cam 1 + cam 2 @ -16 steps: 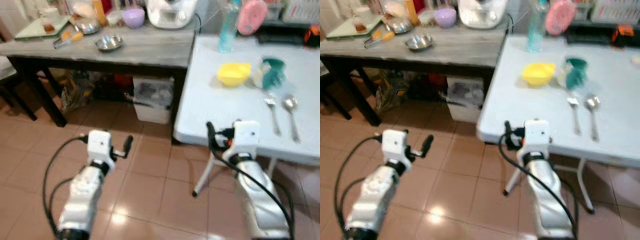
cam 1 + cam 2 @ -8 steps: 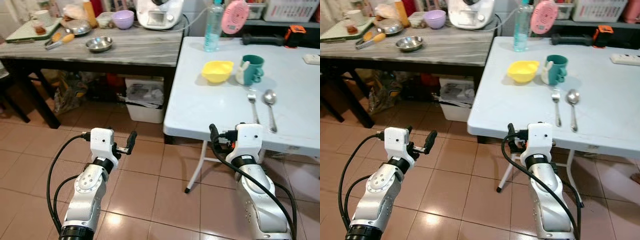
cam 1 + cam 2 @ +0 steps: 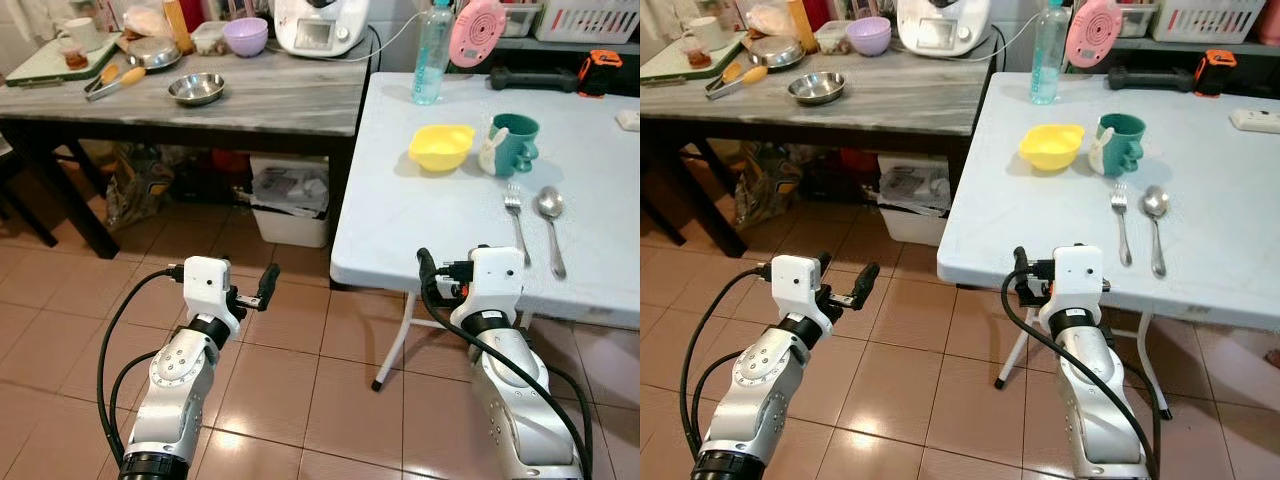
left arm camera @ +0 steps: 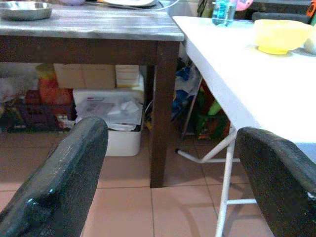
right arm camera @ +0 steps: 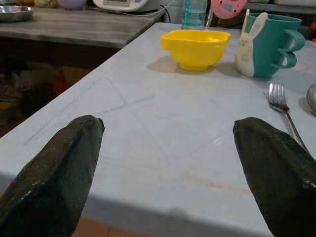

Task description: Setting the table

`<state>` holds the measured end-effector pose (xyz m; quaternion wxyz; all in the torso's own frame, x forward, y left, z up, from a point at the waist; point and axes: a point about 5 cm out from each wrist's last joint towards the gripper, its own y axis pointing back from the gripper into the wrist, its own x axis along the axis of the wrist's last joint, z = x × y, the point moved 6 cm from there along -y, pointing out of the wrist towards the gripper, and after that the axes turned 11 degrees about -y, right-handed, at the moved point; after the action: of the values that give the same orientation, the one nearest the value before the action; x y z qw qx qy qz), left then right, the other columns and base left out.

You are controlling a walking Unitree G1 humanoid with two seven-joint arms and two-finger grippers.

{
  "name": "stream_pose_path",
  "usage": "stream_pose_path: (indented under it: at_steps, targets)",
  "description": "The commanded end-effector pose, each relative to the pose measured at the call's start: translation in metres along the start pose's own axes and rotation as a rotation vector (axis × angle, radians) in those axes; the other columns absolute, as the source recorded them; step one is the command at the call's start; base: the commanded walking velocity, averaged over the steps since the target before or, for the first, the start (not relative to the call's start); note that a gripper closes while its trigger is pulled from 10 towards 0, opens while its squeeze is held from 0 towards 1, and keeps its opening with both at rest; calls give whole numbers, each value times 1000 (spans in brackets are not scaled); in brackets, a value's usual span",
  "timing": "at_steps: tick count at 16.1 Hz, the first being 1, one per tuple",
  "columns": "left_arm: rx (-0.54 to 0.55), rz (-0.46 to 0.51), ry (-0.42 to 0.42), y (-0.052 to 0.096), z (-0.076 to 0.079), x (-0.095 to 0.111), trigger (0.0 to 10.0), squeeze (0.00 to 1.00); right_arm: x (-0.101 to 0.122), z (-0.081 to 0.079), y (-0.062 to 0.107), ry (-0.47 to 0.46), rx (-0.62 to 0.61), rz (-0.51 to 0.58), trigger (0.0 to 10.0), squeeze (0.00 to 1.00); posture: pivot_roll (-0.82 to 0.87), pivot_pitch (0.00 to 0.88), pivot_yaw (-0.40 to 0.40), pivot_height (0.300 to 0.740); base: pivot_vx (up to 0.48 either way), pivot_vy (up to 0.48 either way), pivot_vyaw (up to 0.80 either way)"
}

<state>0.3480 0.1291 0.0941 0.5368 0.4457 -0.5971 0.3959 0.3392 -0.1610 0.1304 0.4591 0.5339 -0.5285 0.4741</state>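
Your right gripper [image 5: 163, 163] hovers at the near edge of the white table [image 3: 420, 200], fingers spread wide with nothing between them and touching nothing. Ahead of it on that table lie the things to be set: the yellow bowl [image 5: 195, 48] sits well beyond the fingertips toward the far side, the teal mug [image 5: 269, 44] with its white rabbit figure stands just beside the bowl to the right, and nearer you, on the right, the fork [image 3: 517, 222] and the spoon [image 3: 551, 226] lie side by side, handles toward the near edge. All four are apart from the gripper. Behind the bowl stands a clear bottle [image 3: 428, 62]. Your left gripper [image 4: 170, 182] is held out over the tiled floor [image 3: 300, 380] at about table-top height, off the table's left corner, fingers likewise wide apart and empty; it looks past the dark leg of the grey wooden table [image 3: 270, 100], where a steel bowl [image 3: 196, 88] rests and a white bin [image 3: 293, 205] sits underneath.
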Motion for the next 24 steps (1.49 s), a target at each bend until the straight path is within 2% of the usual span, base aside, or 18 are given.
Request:
stream_pose_path:
  at_steps: [1, 14, 19, 24]
  targets:
    - [-4, 3, -5, 1, -1, 3, 10000, 0, 6, -1, 0, -6, -2, 21, 10000, 0, -69, 75, 65, 740, 296, 0, 0]
    - [-60, 1, -6, 1, 8, 2, 10000, 0, 5, -1, -2, 2, -7, 23, 10000, 0, -62, 66, 66, 740, 311, 0, 0]
    - [-75, 0, -6, 3, 12, 1, 10000, 0, 4, -1, -2, -5, -5, 21, 10000, 0, -62, 64, 66, 740, 313, 0, -765]
    - [-83, -5, -6, 5, 15, 0, 10000, 0, 2, -3, 0, -1, 2, 17, 10000, 0, -63, 77, 66, 740, 315, 0, 0]
